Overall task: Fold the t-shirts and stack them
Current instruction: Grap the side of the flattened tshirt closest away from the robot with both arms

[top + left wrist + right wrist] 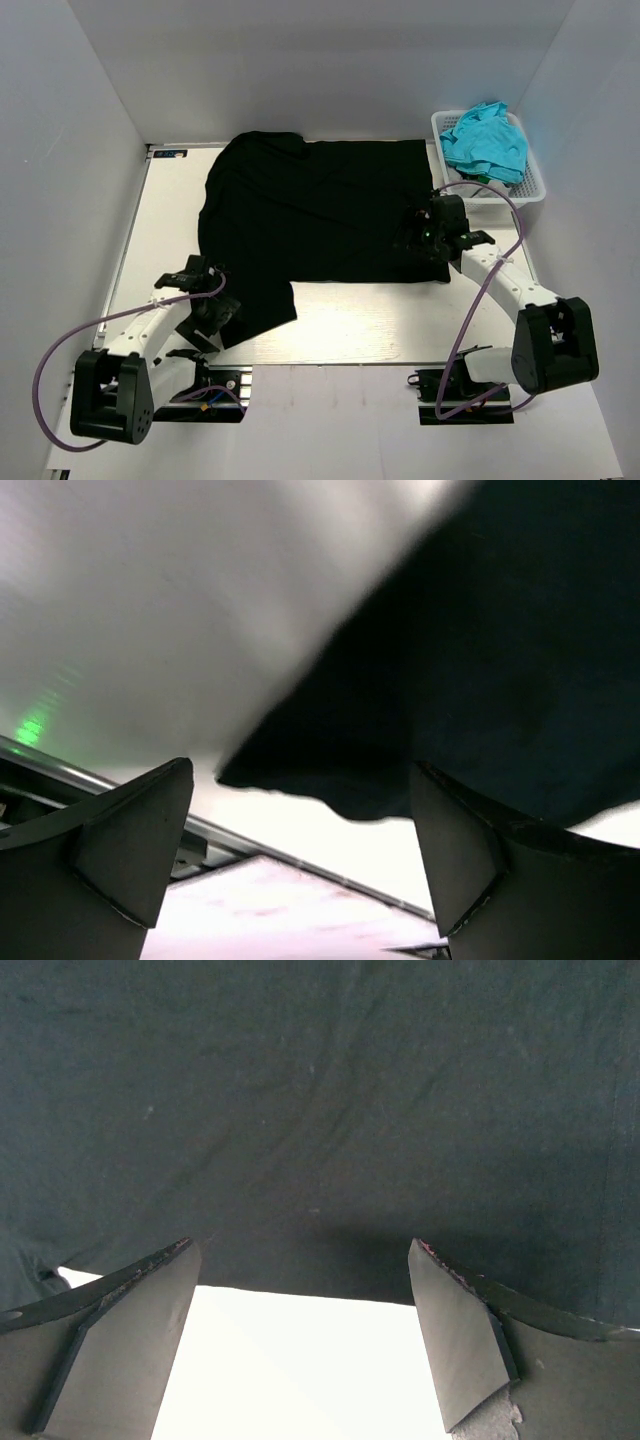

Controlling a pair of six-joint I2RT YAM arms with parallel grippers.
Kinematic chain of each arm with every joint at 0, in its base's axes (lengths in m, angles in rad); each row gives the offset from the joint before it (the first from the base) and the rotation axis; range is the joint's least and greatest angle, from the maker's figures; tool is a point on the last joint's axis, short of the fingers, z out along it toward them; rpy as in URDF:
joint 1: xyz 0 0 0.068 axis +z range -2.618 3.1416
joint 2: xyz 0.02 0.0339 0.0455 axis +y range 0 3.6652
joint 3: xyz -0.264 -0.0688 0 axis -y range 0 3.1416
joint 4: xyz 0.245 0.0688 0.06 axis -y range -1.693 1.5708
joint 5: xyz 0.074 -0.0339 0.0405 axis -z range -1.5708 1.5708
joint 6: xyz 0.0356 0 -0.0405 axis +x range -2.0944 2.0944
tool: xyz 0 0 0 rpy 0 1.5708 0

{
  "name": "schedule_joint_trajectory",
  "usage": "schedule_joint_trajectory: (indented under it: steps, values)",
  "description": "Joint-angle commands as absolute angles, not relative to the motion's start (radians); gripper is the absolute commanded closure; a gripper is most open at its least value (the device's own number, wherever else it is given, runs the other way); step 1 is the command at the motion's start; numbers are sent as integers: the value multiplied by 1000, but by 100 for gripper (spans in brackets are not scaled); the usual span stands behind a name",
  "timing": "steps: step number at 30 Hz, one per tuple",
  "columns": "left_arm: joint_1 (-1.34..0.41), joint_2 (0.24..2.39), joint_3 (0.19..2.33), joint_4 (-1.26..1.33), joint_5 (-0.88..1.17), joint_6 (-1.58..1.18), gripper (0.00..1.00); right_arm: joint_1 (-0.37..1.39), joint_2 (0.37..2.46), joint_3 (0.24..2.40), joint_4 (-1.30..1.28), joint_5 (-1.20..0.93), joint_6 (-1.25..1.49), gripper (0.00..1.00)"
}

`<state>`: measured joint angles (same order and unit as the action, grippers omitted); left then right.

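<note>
White laminate covers the table point(345, 335), which is boxed in by pale walls on three sides. Most of its far half lies under a black t-shirt point(310, 215), spread flat. One sleeve reaches toward the far left corner, and a narrower flap trails down toward the near left edge. The shirt's near hem runs straight across the middle of the table.

At the far right corner stands a white plastic basket point(536, 188) with slotted walls. A crumpled teal garment point(486, 140) is heaped in it, rising above the rim.

The right gripper point(428, 238) sits over the shirt's near right corner, just short of the basket. In the right wrist view its two dark fingers point(455, 1345) stand wide apart. The hem lies across the view beyond their tips, bare table shows between them, and nothing is pinched.

The left gripper point(213, 312) is at the lower end of the trailing flap, near the table's front left edge. In the left wrist view its fingers point(135, 845) are likewise spread. The flap's blurred dark edge hangs in the gap ahead of them, and neither finger touches the cloth. A small green light glows at the left of that view.
</note>
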<state>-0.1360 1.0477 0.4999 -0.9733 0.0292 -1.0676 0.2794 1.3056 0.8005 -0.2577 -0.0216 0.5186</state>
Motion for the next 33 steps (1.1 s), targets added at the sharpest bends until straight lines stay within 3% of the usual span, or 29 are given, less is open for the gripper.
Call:
schedule_joint_trajectory:
  steps: [1, 3, 6, 9, 10, 12, 13, 14, 23, 33]
  values:
    - [-152, 1087, 466, -930, -17, -1114, 1, 265, 1316, 847, -239, -3, 505, 10]
    - [-162, 1112, 466, -920, -29, -1124, 6, 261, 1319, 851, -244, -5, 505, 10]
    - [-173, 1146, 466, -920, -61, -1134, 23, 252, 1336, 851, -256, -6, 511, 10]
    - [-173, 1146, 466, -920, -74, -1134, 55, 241, 1332, 844, -274, -8, 517, 10]
    - [-173, 1146, 477, -920, -74, -1134, 71, 239, 1327, 839, -290, 41, 520, 10]
    - [-173, 1146, 477, -911, -74, -1134, 82, 229, 1316, 821, -310, 55, 520, 10]
    - [-173, 1135, 477, -911, -74, -1143, 96, 221, 1302, 815, -322, 69, 522, 10]
    - [-173, 1135, 468, -901, -74, -1143, 100, 216, 1295, 802, -348, 81, 526, 10]
    - [-173, 1106, 469, -906, -41, -1121, 100, 166, 1154, 710, -541, 219, 571, 10]
    - [-173, 1106, 502, -907, -32, -1091, 100, 130, 1259, 641, -391, 169, 568, 10]
